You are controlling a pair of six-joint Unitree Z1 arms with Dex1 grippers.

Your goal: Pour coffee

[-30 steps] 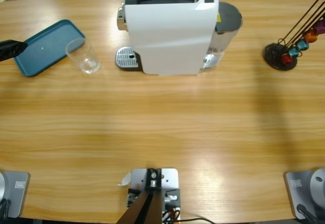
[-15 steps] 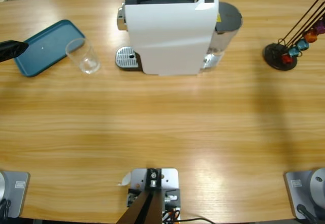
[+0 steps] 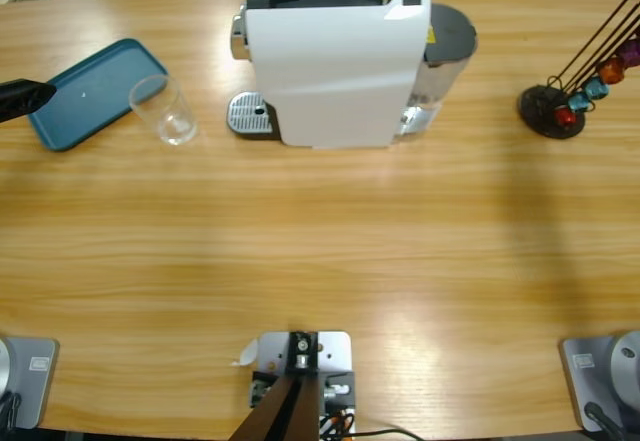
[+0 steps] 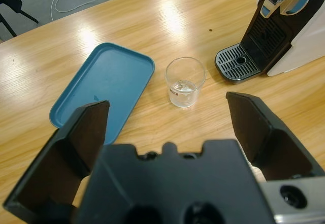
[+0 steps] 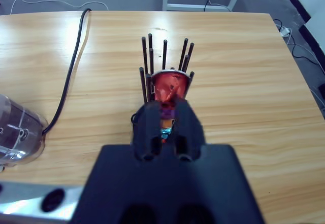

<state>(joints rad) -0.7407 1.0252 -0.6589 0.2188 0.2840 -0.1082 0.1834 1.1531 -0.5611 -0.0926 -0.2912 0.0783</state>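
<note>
the left pincer is wide open and holds nothing; the glass stands ahead between its jaws. the right pincer is shut and holds nothing, partly hiding the rack.

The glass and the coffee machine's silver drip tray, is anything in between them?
No. Only bare table lies between the glass and the drip tray, seen in the high view.

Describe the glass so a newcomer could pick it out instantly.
Start at the white coffee machine at the table's far middle. Beside its metal drip tray stands an empty clear glass, just off the edge of the blue tray. It is the only see-through cup there.
</note>
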